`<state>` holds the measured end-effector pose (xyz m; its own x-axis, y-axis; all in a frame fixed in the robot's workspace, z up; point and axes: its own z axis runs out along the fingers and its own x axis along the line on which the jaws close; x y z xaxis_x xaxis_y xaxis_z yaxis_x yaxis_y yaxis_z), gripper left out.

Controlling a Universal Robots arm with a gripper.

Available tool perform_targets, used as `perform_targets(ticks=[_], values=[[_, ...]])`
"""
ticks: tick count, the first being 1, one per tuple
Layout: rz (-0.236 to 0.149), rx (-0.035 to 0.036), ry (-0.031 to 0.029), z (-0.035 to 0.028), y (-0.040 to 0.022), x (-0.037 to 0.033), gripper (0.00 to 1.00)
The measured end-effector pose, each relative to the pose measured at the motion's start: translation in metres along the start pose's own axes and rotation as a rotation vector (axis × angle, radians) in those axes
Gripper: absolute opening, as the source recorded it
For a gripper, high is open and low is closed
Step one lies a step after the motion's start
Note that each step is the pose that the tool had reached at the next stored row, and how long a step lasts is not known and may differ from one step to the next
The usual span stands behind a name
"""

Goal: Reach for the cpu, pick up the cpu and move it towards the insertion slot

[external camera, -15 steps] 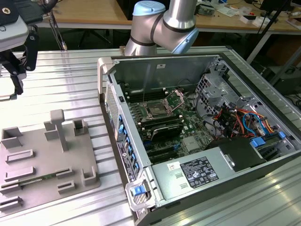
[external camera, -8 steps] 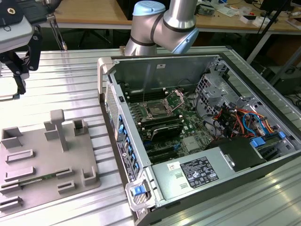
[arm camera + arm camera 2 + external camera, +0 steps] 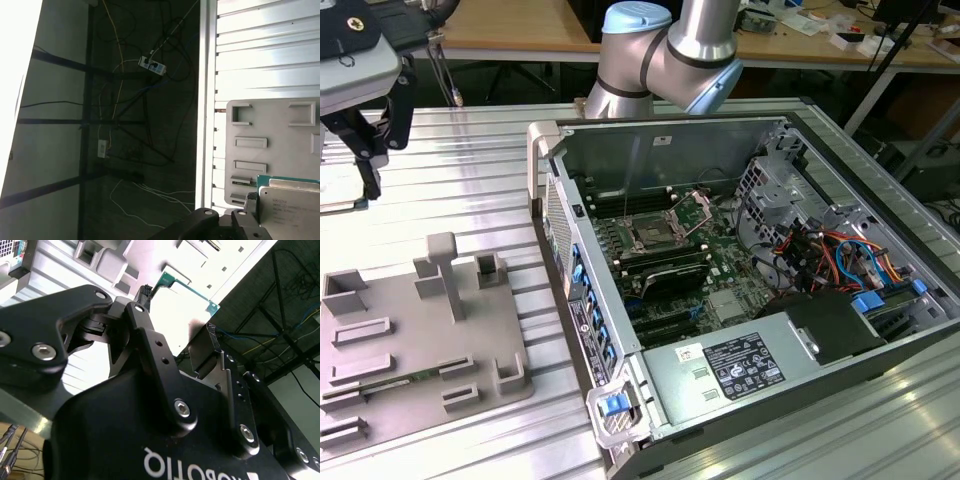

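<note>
One open computer case [image 3: 660, 160] sits well away from the claw [image 3: 177, 310], and one grey parts tray [image 3: 390, 300] lies close by it. One insertion slot [image 3: 650, 237] is inside that case, far from the claw. One cpu [image 3: 182, 297] is pinched between its two fingers [image 3: 150, 347], which are closed on the chip's edges, up off the tray.

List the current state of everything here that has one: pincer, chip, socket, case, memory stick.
The cpu, flat square chip with silvery top and green rim: gripped, held clear of the grey fixture tray.
Black pincer: shut on the cpu.
The insertion slot, shiny metal-framed square socket: frame lifted open, dark centre uncovered.
Grey metal computer case: on its side, panel off.
Thin green memory stick: standing on its long edge in the tray.
</note>
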<state>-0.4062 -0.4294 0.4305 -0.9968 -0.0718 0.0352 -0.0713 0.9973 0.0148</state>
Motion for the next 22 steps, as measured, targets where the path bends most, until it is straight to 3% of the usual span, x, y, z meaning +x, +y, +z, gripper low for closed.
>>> perform_targets(ticks=[11,14,22], values=[[0.0,-0.0001,-0.0001,-0.0002,-0.0005,-0.0071,0.55],[0.0,0.0,0.0,-0.0005,-0.0009,-0.0128,0.55],[0.0,0.0,0.0,-0.0006,-0.0012,-0.0166,0.55]])
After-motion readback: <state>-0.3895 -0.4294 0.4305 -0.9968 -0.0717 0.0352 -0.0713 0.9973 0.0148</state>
